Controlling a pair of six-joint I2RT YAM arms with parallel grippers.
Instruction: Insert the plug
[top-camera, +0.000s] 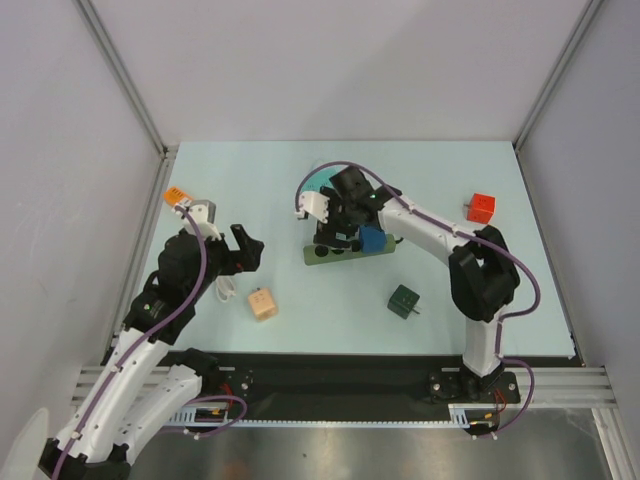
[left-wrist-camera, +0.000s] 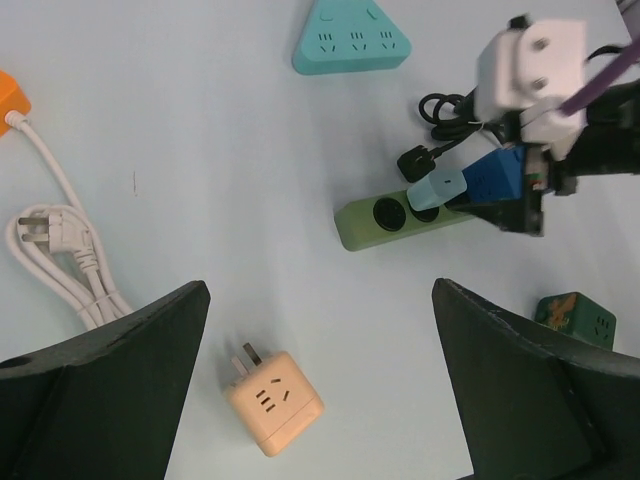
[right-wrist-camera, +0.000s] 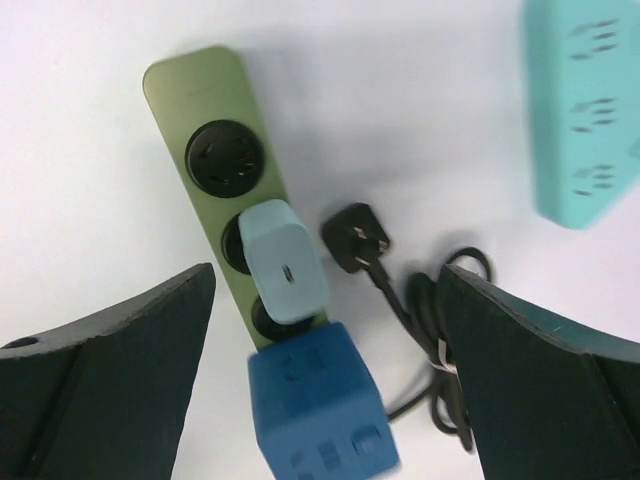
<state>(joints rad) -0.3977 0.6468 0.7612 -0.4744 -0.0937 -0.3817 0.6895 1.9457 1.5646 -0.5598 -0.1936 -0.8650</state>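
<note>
Right pincer (right-wrist-camera: 325, 290): mine, jaws wide, holding nothing, hanging right over the strip.
Left pincer (left-wrist-camera: 320, 290): also wide and empty, well apart from the strip, above a peach cube plug (left-wrist-camera: 272, 402).
Task thing: the pale blue plug (right-wrist-camera: 285, 260) stands on the green power strip (right-wrist-camera: 190, 100) at its middle socket, between my fingers and touching neither.
Bearing, right wrist view: the plug is dead centre, a shade toward 8 o'clock.
Long axis: the plug runs with the strip, 11 o'clock to 5 o'clock, so my fingers flank its long sides.
Nearer arm: the right, by far.
Sockets: the 11 o'clock one is empty and the middle one is covered by the plug. The next is half hidden under it.
Strip end, 6 o'clock: a blue cube adapter (right-wrist-camera: 320, 415); I cannot tell how it is seated.
Judgement: the plug looks seated, but depth is not readable from above.
Beside the strip: a loose black plug (right-wrist-camera: 358, 238) at 3 o'clock.
</note>
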